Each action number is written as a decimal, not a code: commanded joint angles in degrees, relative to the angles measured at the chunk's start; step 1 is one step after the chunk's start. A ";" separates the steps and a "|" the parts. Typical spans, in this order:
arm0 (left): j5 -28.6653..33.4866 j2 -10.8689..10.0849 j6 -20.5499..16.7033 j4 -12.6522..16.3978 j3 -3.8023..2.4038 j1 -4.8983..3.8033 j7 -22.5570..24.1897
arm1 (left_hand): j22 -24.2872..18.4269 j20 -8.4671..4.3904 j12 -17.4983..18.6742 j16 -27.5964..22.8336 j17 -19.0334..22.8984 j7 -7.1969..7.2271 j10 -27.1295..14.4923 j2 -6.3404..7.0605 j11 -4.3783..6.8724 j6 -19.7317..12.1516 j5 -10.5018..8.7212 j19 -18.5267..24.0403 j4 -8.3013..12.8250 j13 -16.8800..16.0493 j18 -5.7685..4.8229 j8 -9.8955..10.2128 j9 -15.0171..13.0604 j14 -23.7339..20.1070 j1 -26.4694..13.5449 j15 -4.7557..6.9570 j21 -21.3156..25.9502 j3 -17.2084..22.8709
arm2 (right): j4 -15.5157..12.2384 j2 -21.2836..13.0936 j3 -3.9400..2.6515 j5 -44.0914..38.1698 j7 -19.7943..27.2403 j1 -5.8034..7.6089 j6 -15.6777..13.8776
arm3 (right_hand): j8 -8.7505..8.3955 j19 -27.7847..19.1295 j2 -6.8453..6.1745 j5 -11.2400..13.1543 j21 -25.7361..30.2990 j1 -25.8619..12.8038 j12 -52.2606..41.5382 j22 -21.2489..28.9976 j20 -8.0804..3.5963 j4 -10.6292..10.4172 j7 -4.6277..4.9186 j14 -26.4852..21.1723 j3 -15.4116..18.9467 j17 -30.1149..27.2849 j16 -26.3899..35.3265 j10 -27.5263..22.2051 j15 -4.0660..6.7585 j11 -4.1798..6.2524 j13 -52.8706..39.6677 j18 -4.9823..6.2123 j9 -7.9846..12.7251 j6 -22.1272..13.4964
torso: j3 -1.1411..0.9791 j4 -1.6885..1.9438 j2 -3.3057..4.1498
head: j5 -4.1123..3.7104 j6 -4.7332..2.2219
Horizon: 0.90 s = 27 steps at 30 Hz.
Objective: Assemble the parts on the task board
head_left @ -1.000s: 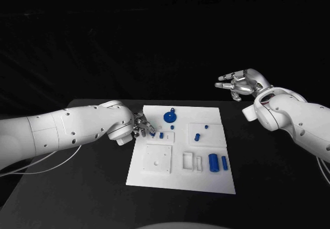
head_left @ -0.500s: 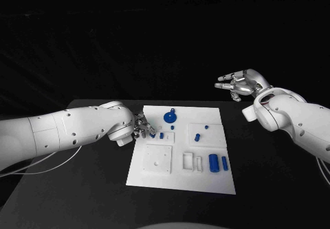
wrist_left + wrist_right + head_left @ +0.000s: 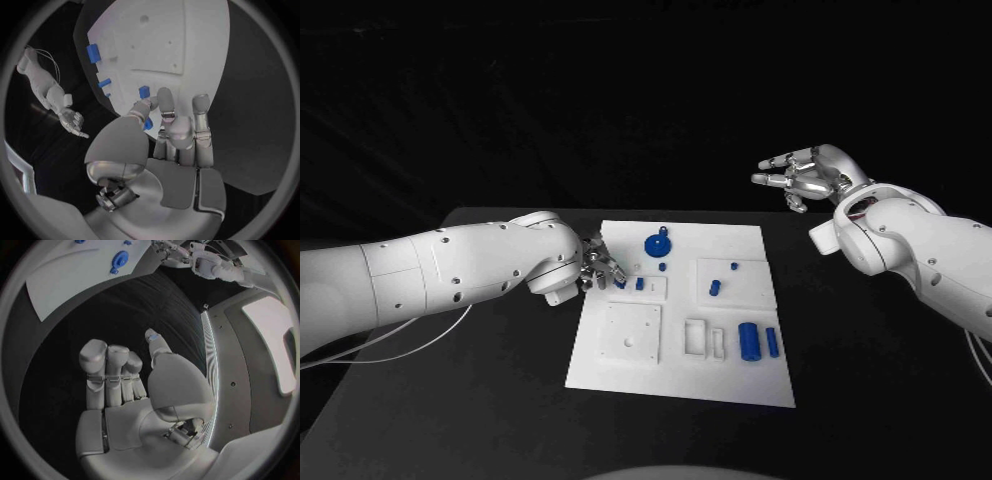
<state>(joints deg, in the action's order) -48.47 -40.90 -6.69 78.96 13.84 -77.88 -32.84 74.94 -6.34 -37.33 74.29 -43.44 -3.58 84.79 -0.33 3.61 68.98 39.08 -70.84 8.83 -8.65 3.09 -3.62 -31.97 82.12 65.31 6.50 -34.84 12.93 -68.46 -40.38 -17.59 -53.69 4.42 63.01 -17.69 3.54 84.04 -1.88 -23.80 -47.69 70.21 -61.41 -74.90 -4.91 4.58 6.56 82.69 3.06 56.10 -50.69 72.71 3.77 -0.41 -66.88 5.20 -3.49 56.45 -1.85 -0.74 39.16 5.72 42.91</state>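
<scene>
1. Logged task board (image 3: 678, 372), white, flat on the middle of the table (image 3: 473, 400).

2. Counted loose stock on the board: round blue part (image 3: 656, 244) near the far edge, with short peg (image 3: 661, 266) just in front of it; slanted blue piece (image 3: 714, 288) on the raised panel toward the right; two blue cylinders (image 3: 747, 340) side by side by the near right corner.

3. Found left hand (image 3: 600, 268) low at the board's left edge, fingers curled in. Saw thumb and a fingertip closed on small blue part (image 3: 147, 124), over the small raised panel on that side. Noted upright blue peg (image 3: 639, 284) just beside the pinch, apart from the fingers. Could not tell whether the pinched part was seated in a socket or lifted clear of the panel.

4. Found right hand (image 3: 798, 175) raised high, well apart from the board and beyond its far right corner. Saw fingers (image 3: 94, 360) spread and loosely bent, with nothing in the palm or between them.

5. Judged step in hand: placing or seating the small blue part at the left panel, early in the assembly, with most stock untouched.

6. Judged next move to call for: keeping the pinch firm, squaring the part over its socket, pressing straight down without nudging the neighbouring peg, then opening the fingers only once seated.
</scene>
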 commanded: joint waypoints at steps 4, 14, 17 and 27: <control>-0.41 -0.07 1.46 0.27 0.02 0.07 -0.47 | 1.05 0.21 -0.06 0.34 -0.09 4.99 2.11 -0.37 1.19 7.09 0.45 0.15 0.80 -0.08 0.70 -0.19 -9.77 0.09 0.08 0.35 -0.41 1.06 | -0.08 -0.01 -0.02 -0.05 0.22 -0.02 0.74 | 0.01 3.35 -0.02 -0.36 0.07 -0.22 0.20 -2.86 -0.13 -0.34 -0.02 0.13 0.19 -0.06 0.29 -0.08 0.13 0.09 0.07 0.67 -0.09 0.49 | 0.01 -0.01 0.00 | 0.00 0.07; -0.44 -0.11 2.09 0.41 0.02 0.07 -0.70 | 1.04 0.21 -0.09 0.40 -0.17 5.04 2.11 -0.33 1.19 7.28 0.56 0.18 0.85 -0.11 0.68 -0.25 -9.94 0.09 -0.06 0.35 -0.42 1.05 | -0.12 -0.04 -0.02 -0.05 0.21 -0.02 0.77 | 0.01 3.35 -0.02 -0.36 0.07 -0.22 0.20 -2.86 -0.13 -0.34 -0.02 0.13 0.19 -0.06 0.29 -0.08 0.13 0.09 0.07 0.67 -0.09 0.49 | 0.00 0.00 0.02 | 0.03 0.02; -0.44 -0.05 2.22 0.35 0.02 0.07 -0.73 | 1.04 0.21 -0.09 0.40 -0.17 5.04 2.11 -0.33 1.19 7.28 0.56 0.18 0.85 -0.11 0.68 -0.25 -9.94 0.09 -0.06 0.35 -0.42 1.05 | -0.15 -0.05 -0.02 -0.05 0.21 -0.02 0.76 | 0.01 3.35 -0.02 -0.36 0.07 -0.22 0.20 -2.86 -0.13 -0.34 -0.02 0.13 0.19 -0.06 0.29 -0.08 0.13 0.09 0.07 0.67 -0.09 0.49 | -0.01 -0.03 0.00 | 0.01 -0.02; -0.34 0.22 3.33 0.09 0.02 0.07 -0.89 | 1.04 0.23 -0.62 0.87 -0.78 5.28 2.06 -0.49 1.24 7.77 0.17 0.22 0.64 -0.60 0.58 -0.21 -11.59 0.17 -0.37 0.35 -0.48 0.92 | -0.25 -0.23 -0.02 -0.05 0.19 -0.01 0.69 | 0.01 3.35 -0.02 -0.36 0.07 -0.22 0.20 -2.86 -0.13 -0.34 -0.02 0.13 0.19 -0.06 0.29 -0.08 0.13 0.09 0.07 0.67 -0.09 0.49 | -0.04 -0.07 0.00 | 0.04 0.17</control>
<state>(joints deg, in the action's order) -48.88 -40.89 -5.54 78.89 13.77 -77.96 -33.36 74.92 -6.34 -37.78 74.98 -44.15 -3.58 84.79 -0.56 3.61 68.99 39.32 -70.84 8.90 -9.16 3.10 -3.48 -31.99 82.18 65.05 6.42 -35.04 12.86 -68.59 -40.57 -17.59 -53.69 4.39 63.00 -17.65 3.54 84.04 -1.88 -23.80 -47.69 70.21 -61.41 -74.90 -4.91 4.42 6.59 82.69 3.22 56.10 -50.70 72.71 3.77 -0.41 -66.88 5.20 -3.49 56.43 -1.88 -0.78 39.16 5.76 43.02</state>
